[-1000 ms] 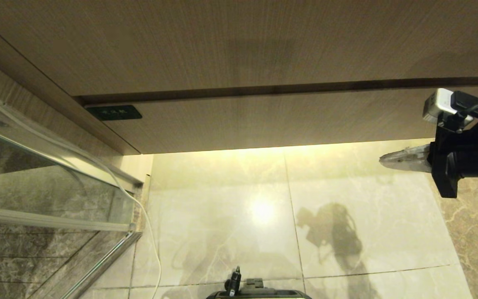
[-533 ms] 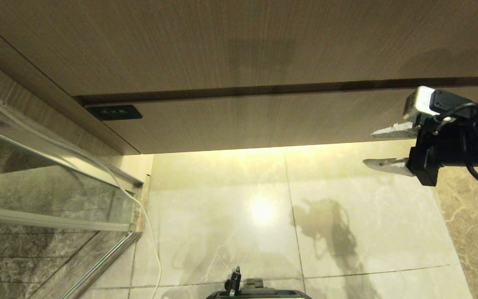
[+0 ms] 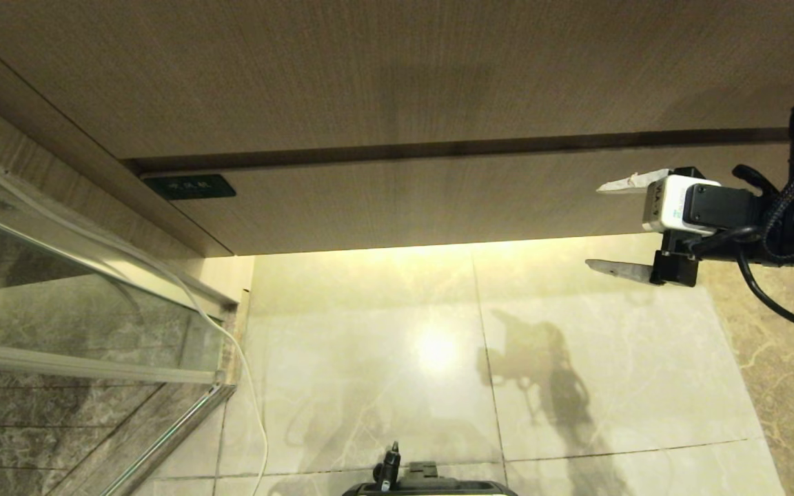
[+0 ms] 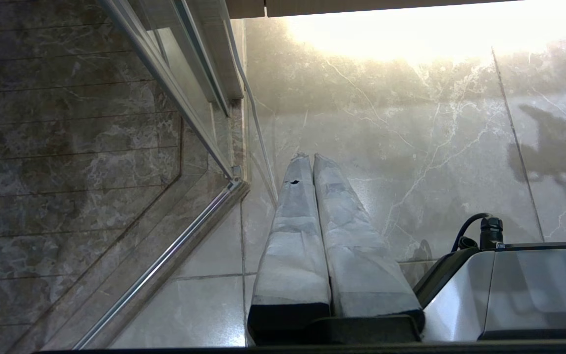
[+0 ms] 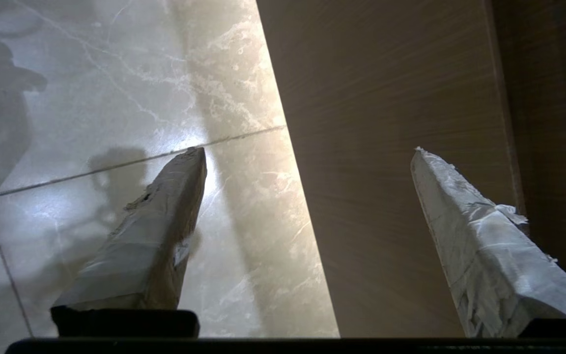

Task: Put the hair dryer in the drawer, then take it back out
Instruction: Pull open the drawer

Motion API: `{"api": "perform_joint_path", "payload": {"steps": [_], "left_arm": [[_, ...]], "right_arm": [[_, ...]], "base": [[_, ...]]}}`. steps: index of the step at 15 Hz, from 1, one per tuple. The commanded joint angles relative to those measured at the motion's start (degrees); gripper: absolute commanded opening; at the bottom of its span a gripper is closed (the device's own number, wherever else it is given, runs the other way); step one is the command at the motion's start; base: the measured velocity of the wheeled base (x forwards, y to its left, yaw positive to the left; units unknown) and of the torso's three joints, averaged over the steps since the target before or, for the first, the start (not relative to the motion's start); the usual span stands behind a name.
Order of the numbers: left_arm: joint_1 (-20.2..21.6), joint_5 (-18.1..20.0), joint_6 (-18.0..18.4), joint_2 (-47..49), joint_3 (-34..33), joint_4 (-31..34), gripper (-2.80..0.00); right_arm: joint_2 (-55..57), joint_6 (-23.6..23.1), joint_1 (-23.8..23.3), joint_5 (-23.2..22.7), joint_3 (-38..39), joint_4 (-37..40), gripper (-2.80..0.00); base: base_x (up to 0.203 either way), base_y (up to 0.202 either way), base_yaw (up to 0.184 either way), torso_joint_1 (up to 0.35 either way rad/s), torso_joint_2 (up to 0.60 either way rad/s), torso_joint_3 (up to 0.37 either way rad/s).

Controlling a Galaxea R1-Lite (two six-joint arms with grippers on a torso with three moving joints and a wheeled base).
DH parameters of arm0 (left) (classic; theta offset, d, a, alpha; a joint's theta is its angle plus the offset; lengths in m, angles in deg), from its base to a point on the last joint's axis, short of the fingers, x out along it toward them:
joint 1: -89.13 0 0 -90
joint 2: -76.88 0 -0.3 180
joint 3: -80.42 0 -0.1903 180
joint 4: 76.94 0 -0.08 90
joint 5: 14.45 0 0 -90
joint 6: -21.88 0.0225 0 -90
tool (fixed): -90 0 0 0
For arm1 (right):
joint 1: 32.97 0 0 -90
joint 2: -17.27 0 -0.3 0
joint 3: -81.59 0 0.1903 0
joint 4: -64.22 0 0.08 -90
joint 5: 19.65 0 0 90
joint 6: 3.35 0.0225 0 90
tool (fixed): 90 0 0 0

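Observation:
The hair dryer is out of view. The drawer (image 3: 404, 207) shows only its plain wood-grain front, pushed in under the taller panel (image 3: 369, 69), and its inside is hidden. My right gripper (image 3: 595, 225) hangs open at the drawer's right end and holds nothing. One finger (image 3: 621, 183) lies in front of the drawer front; the other (image 3: 617, 269) is below its bottom edge, over the floor. In the right wrist view the right gripper (image 5: 307, 150) straddles that bottom edge of the drawer (image 5: 386, 147). My left gripper (image 4: 307, 157) is shut and empty, parked low over the floor tiles.
A glass shower door with a metal frame (image 3: 59, 275) stands at the left, and a thin white cable (image 3: 245, 372) runs down beside it. A dark label plate (image 3: 190, 187) sits at the drawer front's left end. Marble floor tiles (image 3: 369, 344) lie below, with my base (image 3: 424, 488) at the near edge.
My right gripper has gone from shut to wide open. Its wrist has rolled, and it has moved left and slightly up towards the drawer front's bottom edge.

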Motion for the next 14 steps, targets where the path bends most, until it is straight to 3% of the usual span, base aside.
{"api": "perform_joint_path", "payload": {"steps": [1, 4, 14], "left_arm": [[0.0, -0.01, -0.04, -0.09, -0.09, -0.01, -2.8], [0.0, -0.01, -0.04, 0.0, -0.09, -0.01, -2.8], [0.0, -0.01, -0.04, -0.01, -0.09, -0.01, -2.8]], "right_arm": [[0.05, -0.42, -0.16, -1.77, 1.48, -2.06, 0.0], [0.72, -1.02, -1.82, -5.16, 1.97, -6.56, 0.0], [4.02, -1.58, -2.24, -3.18, -4.31, -7.13, 0.0]], "base": [[0.0, 0.0, 0.0, 0.0, 0.0, 0.0], [0.0, 0.0, 0.0, 0.0, 0.0, 0.0], [0.0, 0.0, 0.0, 0.0, 0.0, 0.0]]}}
